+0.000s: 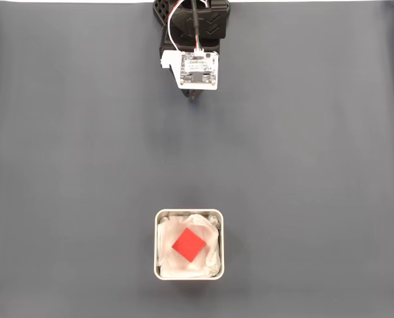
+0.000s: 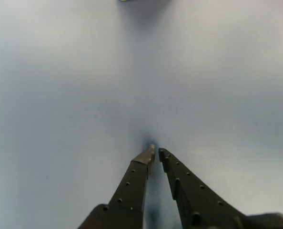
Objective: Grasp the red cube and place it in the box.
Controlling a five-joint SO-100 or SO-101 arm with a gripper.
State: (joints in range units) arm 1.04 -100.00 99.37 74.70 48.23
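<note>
The red cube (image 1: 188,244) is lying inside the box (image 1: 189,213), resting on the crumpled white lining (image 1: 167,262) near the middle of the tin, and it is sitting turned so that its corners are pointing toward the box's walls, like a diamond in the fixed view. White lining is showing on every side of it, so the cube is not touching the silvery rim anywhere. The box is standing low in the fixed view, a little left of centre, with its near edge lying close to the bottom border of the picture, while the dark grey mat (image 1: 64,165) is stretching bare and wide to its left, to its right and above it. The arm (image 1: 196,26) is sitting at the top edge of the same view, well apart from the box, with a white circuit board (image 1: 198,69) facing the camera and red and white wires (image 1: 177,23) running up from it; the broad strip of mat between arm and box is lying open. In the wrist view the gripper (image 2: 156,153) is entering from the bottom edge, its two dark, dotted fingers (image 2: 132,183) drawn together until only a thin gap is remaining at the tips, and it is gripping nothing. The tips are hanging close over plain mat, with a faint shadow just beyond them and bare surface all around.
</note>
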